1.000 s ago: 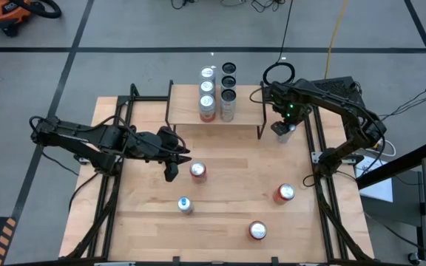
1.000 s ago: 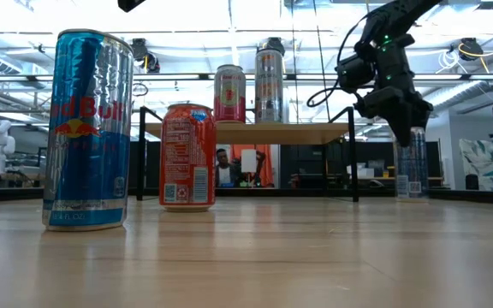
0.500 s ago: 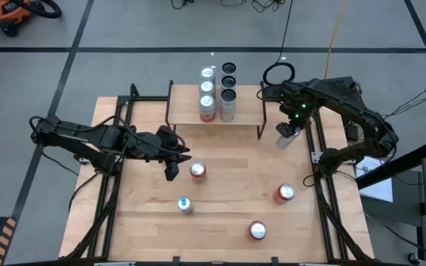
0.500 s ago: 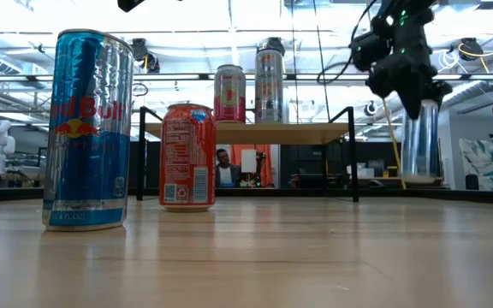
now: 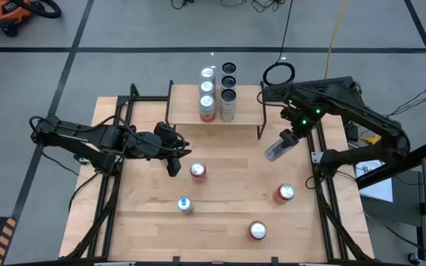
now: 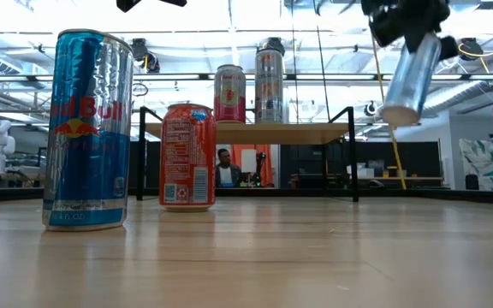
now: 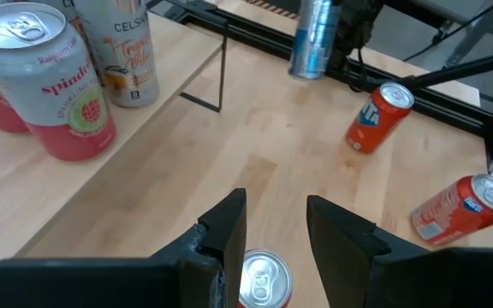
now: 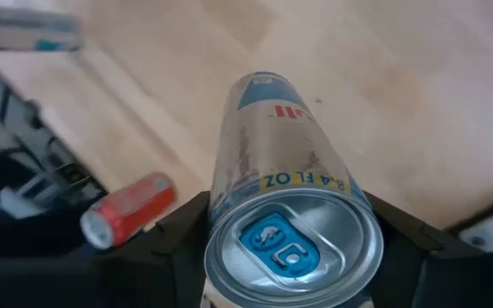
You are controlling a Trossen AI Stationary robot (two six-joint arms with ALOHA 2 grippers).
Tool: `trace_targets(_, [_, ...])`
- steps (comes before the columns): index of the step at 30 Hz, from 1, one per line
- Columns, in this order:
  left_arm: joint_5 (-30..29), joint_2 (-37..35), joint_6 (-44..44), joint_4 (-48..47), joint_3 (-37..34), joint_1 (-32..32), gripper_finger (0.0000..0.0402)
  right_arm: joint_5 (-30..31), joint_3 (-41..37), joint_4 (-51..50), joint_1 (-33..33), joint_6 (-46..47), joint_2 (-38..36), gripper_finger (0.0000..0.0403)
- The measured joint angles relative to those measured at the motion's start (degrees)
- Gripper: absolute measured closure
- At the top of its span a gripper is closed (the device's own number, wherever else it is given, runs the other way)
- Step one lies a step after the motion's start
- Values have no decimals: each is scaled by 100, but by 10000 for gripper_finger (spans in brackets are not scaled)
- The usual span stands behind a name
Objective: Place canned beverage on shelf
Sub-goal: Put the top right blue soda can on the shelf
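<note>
Up near the far right of the wooden surface, the right gripper has its fingers clamped around a slim silver-and-blue can, holding it in the air at a tilt, with its base swung out toward the middle of the surface; in the low view this can hangs clear above the boards, to the right of the shelf. The right wrist view looks down on the can's blue pull-tab top between the dark fingers. The shelf stands at the far edge, its light wood top on thin black legs, and carries cans at its middle: a pink Spindrift can and a white Celsius can nearest, with others behind them. The left gripper hovers just beside a red-and-white can standing left of centre; the left wrist view shows its fingers parted, with this can's top below the gap, and nothing held. A blue Red Bull can stands nearer the front, an orange can at the right, and a red can near the front edge.
</note>
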Motion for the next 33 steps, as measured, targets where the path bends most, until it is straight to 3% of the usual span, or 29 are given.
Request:
trace_targets(15, [183,0,-52,783,-2,2,199,-105,516,2315,1378,196,17,191])
trace_targets(27, [710,0,-502,1217,-2,238,195,260,516,3555,1976,-1188,107,192])
trace_targets(33, [1467,0,-476,1436,-2,519,195,386,516,4040,2126,-2246,103,192])
